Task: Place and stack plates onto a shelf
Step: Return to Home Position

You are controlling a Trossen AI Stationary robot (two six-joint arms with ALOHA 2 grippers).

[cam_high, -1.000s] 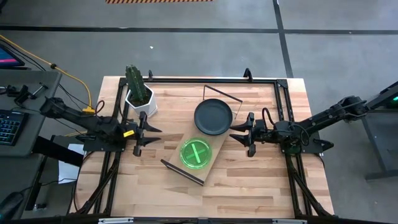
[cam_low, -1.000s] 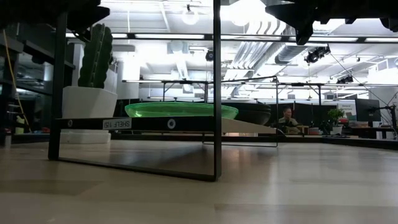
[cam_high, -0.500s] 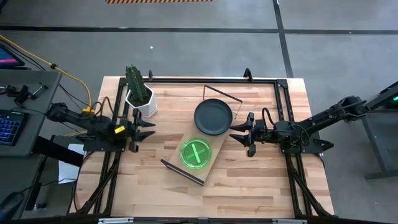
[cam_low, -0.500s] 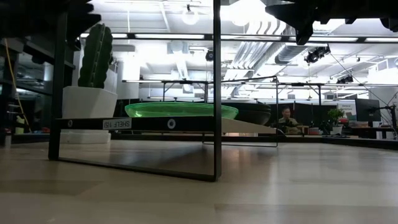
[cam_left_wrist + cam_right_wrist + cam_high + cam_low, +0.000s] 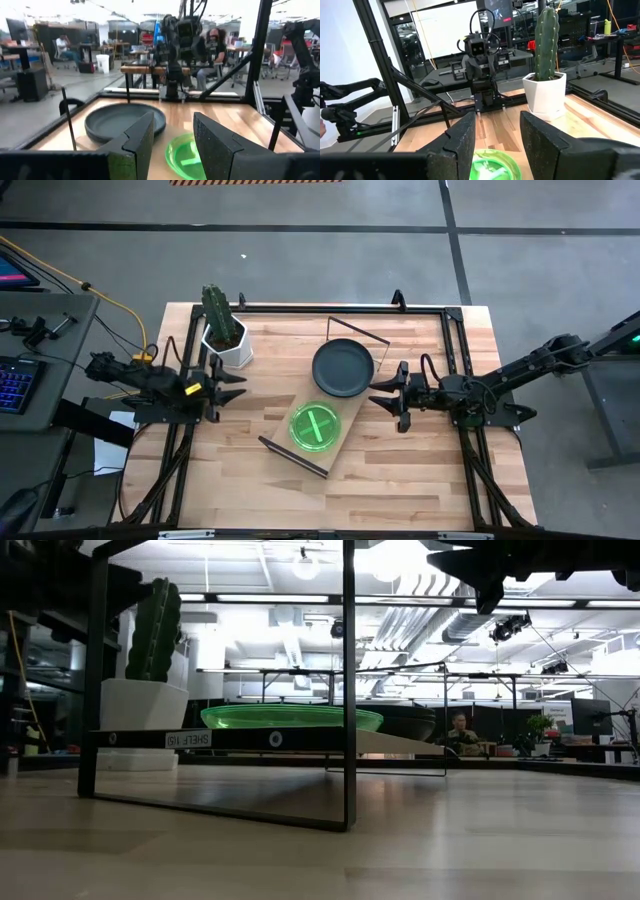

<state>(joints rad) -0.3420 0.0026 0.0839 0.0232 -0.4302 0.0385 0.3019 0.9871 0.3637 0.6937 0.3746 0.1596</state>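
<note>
The light-wood shelf [image 5: 345, 402] with black frame legs stands aslant mid-table. On it rest a black plate stack [image 5: 342, 367] at the far end and a green plate stack [image 5: 314, 426] at the near end; both also show in the left wrist view as black plate [image 5: 120, 120] and green plate [image 5: 186, 157]. My left gripper [image 5: 238, 385] is open, raised left of the shelf near the cactus pot. My right gripper [image 5: 376, 394] is open, raised just right of the shelf. Neither touches anything.
A white pot with a green cactus [image 5: 222, 330] stands at the table's far left, close to my left gripper. A black metal frame [image 5: 400, 305] runs along the table's edges. Bare wood tabletop [image 5: 400, 470] lies near the front edge. People sit in the room beyond.
My left gripper has drawn back toward the table's left edge, away from the shelf, staying open. The right arm and the plates have kept still.
</note>
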